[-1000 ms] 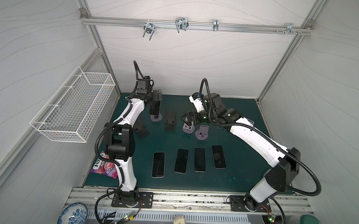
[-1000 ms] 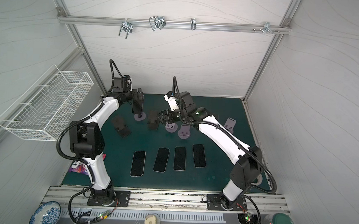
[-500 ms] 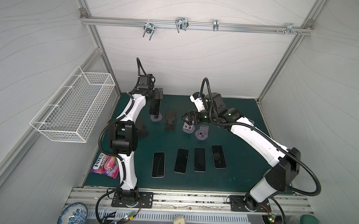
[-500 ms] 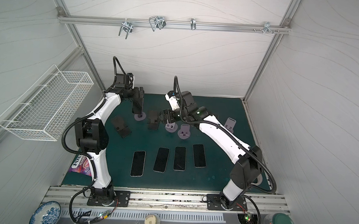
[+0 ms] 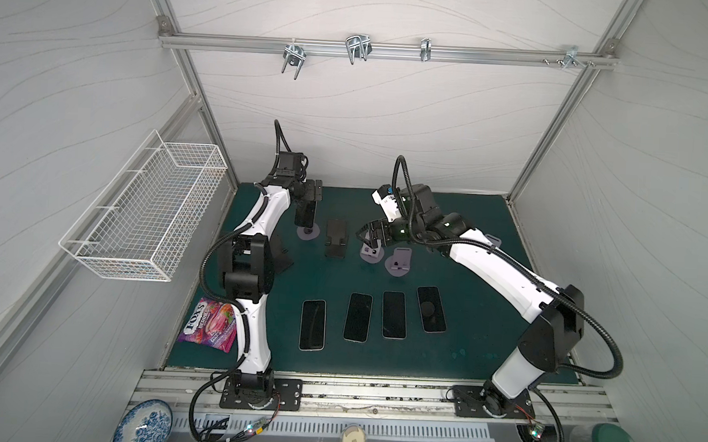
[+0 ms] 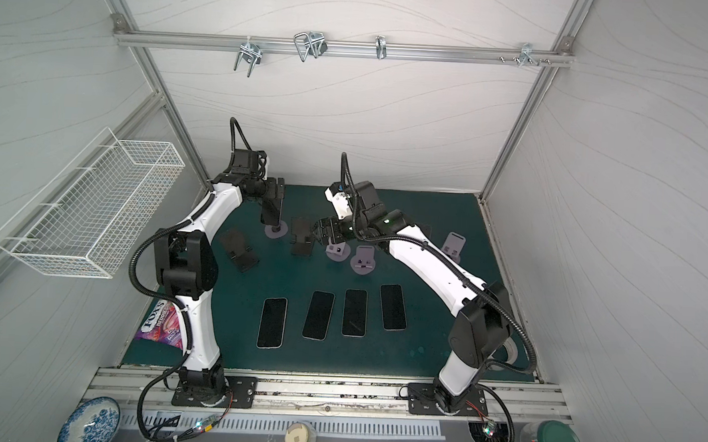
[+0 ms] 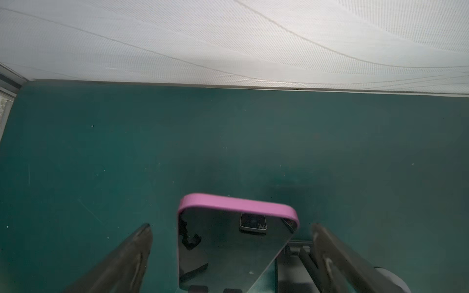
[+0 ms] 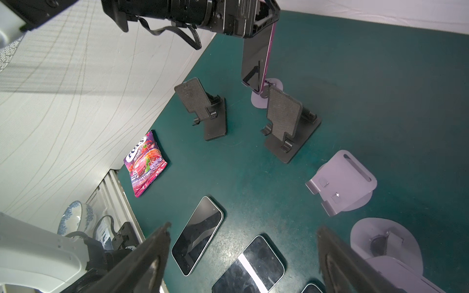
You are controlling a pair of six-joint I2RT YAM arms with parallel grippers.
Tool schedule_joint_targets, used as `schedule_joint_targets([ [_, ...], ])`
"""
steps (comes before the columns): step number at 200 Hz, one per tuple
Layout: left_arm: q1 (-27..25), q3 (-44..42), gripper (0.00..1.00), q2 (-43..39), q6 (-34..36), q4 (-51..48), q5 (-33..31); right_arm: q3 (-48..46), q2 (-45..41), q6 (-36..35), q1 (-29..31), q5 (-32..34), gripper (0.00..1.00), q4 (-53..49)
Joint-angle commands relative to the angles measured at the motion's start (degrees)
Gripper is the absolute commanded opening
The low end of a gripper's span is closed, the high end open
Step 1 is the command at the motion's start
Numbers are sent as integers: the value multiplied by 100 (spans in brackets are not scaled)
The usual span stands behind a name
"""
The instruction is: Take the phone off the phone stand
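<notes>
The task looks nearly finished. Four phones lie flat, screens up, in a row toward the front edge of the tabletop. Behind them stand empty holders: black ones and lilac ones.

One phone, in a pink case, is left to deal with. It stands upright near the far edge, toward the far left corner. Its lower end sits at a lilac stand with a round base.

The left gripper is over this phone's top end. Its fingers are spread wide on either side of the case, with tabletop showing in the gaps, so it grips nothing yet. By this reading, what remains is to close on the phone, lift it clear of the stand and lay it down, probably beside the row.

The right gripper hangs near the middle of the tabletop above the lilac holders. It is open too and holds nothing.

The only readable print is on a purple candy bag at the front left corner. It says "FOX'S", with "BERRIES" beneath it. The smaller print on the bag cannot be read. No logo or lettering can be made out on the phones or holders.
</notes>
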Motion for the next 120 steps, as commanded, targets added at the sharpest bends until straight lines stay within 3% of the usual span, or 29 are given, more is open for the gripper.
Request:
schedule_joint_targets([
  [1, 6, 370, 99, 168, 156, -18, -27, 71, 74, 39, -32, -133, 91, -55],
  [120, 6, 382, 92, 313, 356, 7, 14, 451, 456, 222, -66, -191, 89, -105],
])
